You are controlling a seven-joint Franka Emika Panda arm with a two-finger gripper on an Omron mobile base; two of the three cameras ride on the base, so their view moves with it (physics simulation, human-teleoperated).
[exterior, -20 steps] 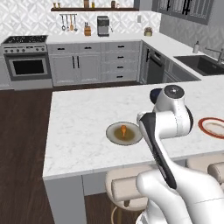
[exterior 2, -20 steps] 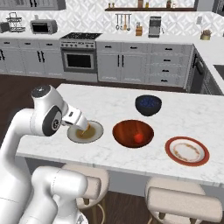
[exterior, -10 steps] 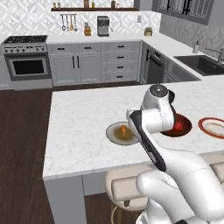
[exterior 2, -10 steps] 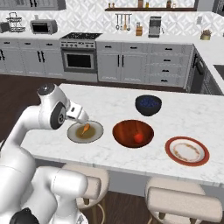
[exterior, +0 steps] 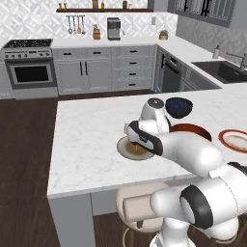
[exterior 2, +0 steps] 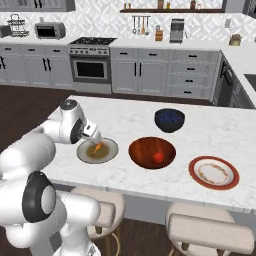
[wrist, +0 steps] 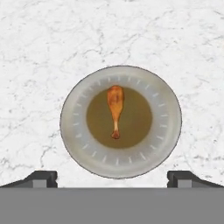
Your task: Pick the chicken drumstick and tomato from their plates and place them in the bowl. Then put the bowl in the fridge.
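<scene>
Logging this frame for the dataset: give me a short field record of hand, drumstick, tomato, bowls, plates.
hand: open, above the olive-grey plate, holding nothing
chicken drumstick: lying on that plate's tan centre
tomato: inside the wooden bowl
white plate: on the counter, right of the wooden bowl
blue bowl: behind the wooden bowl

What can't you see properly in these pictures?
- Drumstick: in the left base view the arm covers most of its plate, so the meat barely shows.
- Wooden bowl: the arm hides most of it in the left base view; the tomato inside shows from the right base view.
- White plate: cut off by the right edge of the left base view.
- White plate's contents: too small to tell in the right base view.
</scene>
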